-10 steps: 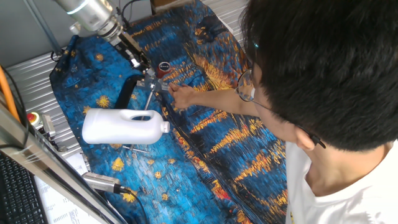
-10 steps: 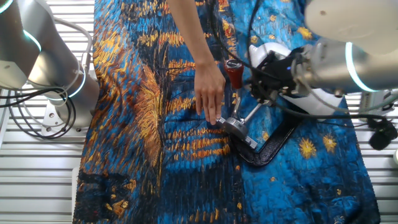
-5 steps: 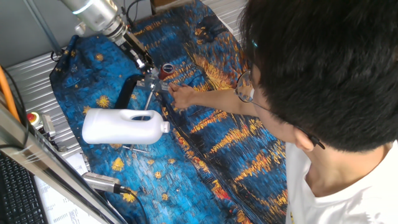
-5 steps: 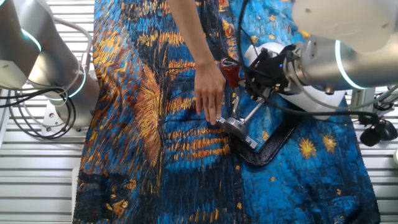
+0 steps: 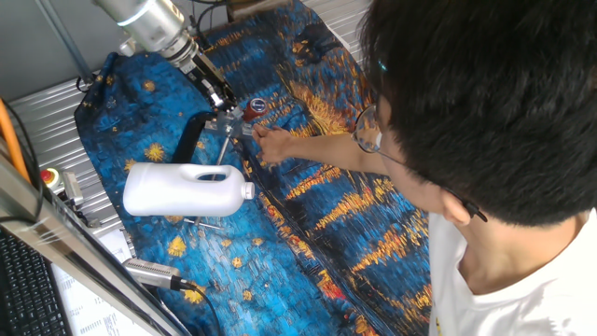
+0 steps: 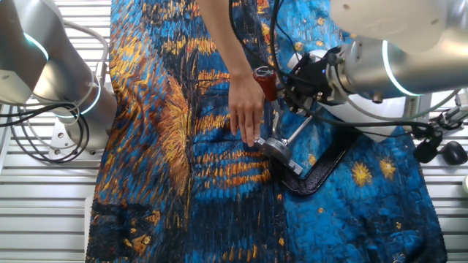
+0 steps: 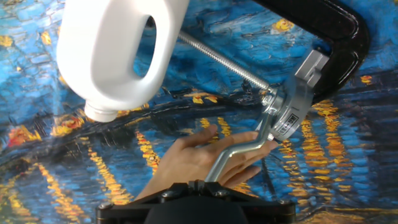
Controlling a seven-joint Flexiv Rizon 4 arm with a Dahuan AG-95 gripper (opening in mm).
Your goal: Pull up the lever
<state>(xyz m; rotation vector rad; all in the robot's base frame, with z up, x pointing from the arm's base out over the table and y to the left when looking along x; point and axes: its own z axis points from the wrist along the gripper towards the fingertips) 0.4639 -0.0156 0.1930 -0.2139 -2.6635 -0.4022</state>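
The lever (image 6: 278, 120) is a slim silver rod with a red-brown tip (image 6: 264, 82), hinged to a small metal clamp (image 6: 278, 150) on a black base (image 6: 325, 166). My gripper (image 6: 280, 91) is shut on the rod just below the tip. In the hand view the bent lever (image 7: 239, 149) runs from the clamp (image 7: 289, 109) straight into my gripper (image 7: 198, 185) at the bottom edge. In one fixed view the tip (image 5: 256, 105) sits beside my gripper (image 5: 236, 103), above the clamp (image 5: 233, 126). My fingertips are mostly hidden.
A person's hand (image 6: 247, 109) rests on the cloth against the clamp, reaching in from the person (image 5: 485, 140) who fills the right side. A big white jug (image 5: 187, 189) lies on its side near the black base. A blue and yellow cloth (image 6: 175, 146) covers the table.
My gripper has moved with the lever's red tip, left and slightly up in the other fixed view, swinging the rod on its hinge. The hand, jug and clamp have stayed put.
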